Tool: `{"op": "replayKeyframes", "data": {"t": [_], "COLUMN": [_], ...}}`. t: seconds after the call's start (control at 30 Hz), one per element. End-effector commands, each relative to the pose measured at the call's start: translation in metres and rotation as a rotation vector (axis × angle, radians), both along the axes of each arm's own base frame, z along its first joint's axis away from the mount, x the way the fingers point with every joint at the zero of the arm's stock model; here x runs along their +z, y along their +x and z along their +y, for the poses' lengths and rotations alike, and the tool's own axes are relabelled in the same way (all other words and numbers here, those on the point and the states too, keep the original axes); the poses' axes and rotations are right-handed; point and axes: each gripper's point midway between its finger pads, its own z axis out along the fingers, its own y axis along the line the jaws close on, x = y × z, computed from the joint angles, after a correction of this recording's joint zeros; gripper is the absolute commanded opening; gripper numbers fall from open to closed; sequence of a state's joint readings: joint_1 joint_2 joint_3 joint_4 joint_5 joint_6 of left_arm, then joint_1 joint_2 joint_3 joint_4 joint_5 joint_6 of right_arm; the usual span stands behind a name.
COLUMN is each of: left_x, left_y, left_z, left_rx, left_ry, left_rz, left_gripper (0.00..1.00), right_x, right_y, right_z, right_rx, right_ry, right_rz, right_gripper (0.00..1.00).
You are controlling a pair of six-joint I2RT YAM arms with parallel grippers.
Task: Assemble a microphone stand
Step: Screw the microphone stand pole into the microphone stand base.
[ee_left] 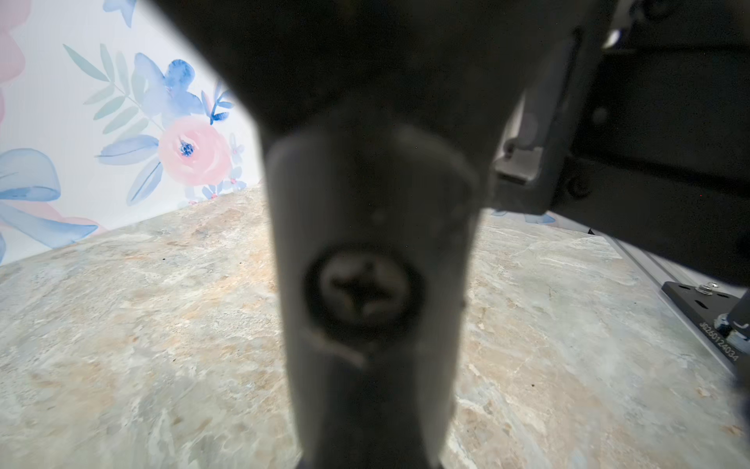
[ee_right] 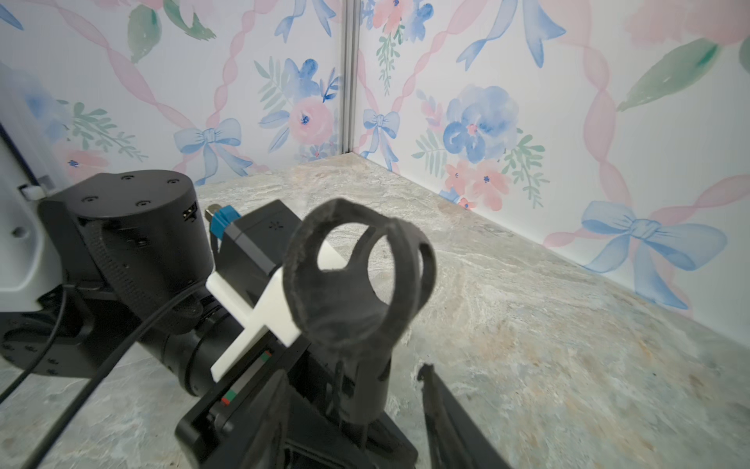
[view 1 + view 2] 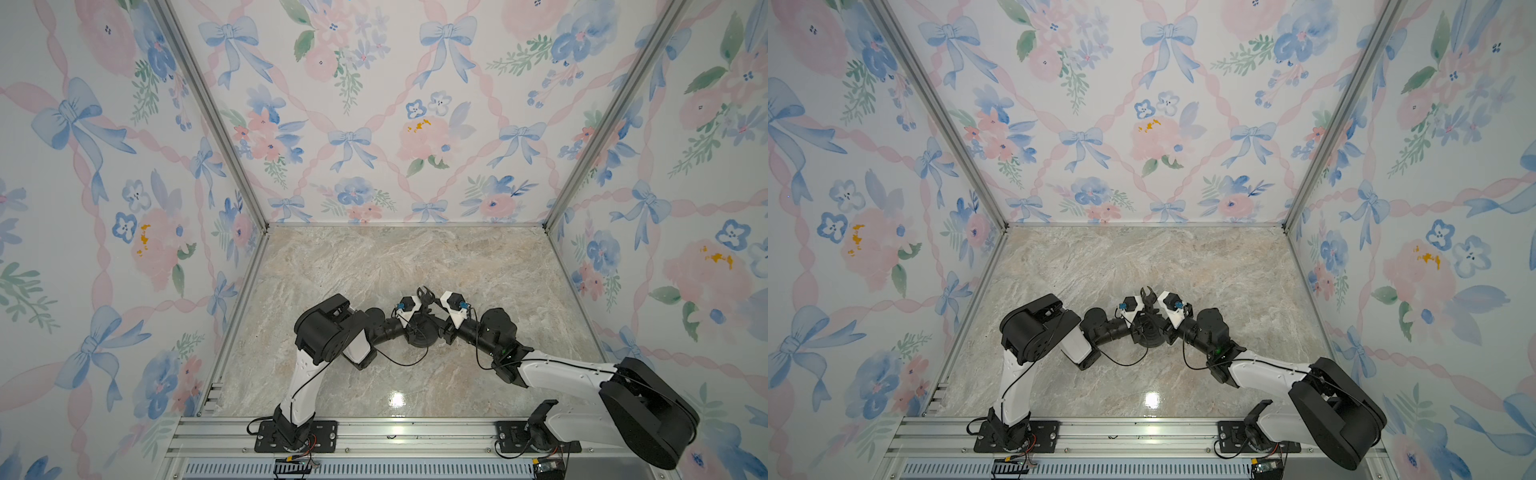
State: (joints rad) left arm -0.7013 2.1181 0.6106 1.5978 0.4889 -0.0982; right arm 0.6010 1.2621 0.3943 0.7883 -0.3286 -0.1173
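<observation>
Where the two robot arms meet near the middle of the marble-patterned table (image 3: 374,270), a small black microphone stand (image 3: 422,336) stands upright between them. Its round disc base (image 3: 1149,337) rests on the table and its thin rod (image 2: 365,390) rises to a C-shaped clip (image 2: 357,268), whose top shows in both top views. The left gripper (image 3: 417,318) is nearly closed, apparently pinching the rod low down, though the contact itself is hidden. The right gripper (image 3: 435,311) has its jaws parted around the rod and holds nothing; in the right wrist view one finger (image 2: 440,406) sits just beside the rod with a gap between them. Whether the rod is fully seated in the base cannot be seen. Two things could go wrong from here. A parted finger could catch the rod or clip as that arm pulls away and tip the stand. A loose joint could let the rod lean or drop out once the left gripper lets go.
</observation>
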Motion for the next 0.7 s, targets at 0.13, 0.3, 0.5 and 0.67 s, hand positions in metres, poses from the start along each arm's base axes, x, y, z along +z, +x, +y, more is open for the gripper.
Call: {"op": "replayKeyframes", "data": {"t": [0.13, 0.3, 0.5, 0.67], "left_x": [-0.003, -0.003, -0.003, -0.002], "left_y": [-0.008, -0.010, -0.011, -0.003], "left_z": [-0.004, -0.004, -0.005, -0.002], "left_rx": [-0.045, -0.061, -0.065, -0.019], "left_ry": [0.007, 0.009, 0.011, 0.003], "left_rz": [-0.019, -0.029, -0.031, -0.013], "left_gripper": [0.03, 0.03, 0.03, 0.08], "right_x": [-0.012, -0.010, -0.009, -0.007], "right_y": [-0.012, -0.015, 0.013, 0.019], "right_z": [0.003, 0.024, 0.030, 0.030], "right_rx": [0.305, 0.501, 0.477, 0.392], "right_ry": [-0.038, -0.010, 0.025, 0.069], "right_rz": [0.153, 0.218, 0.207, 0.135], "right_gripper": [0.59, 0.57, 0.15, 0.00]}}
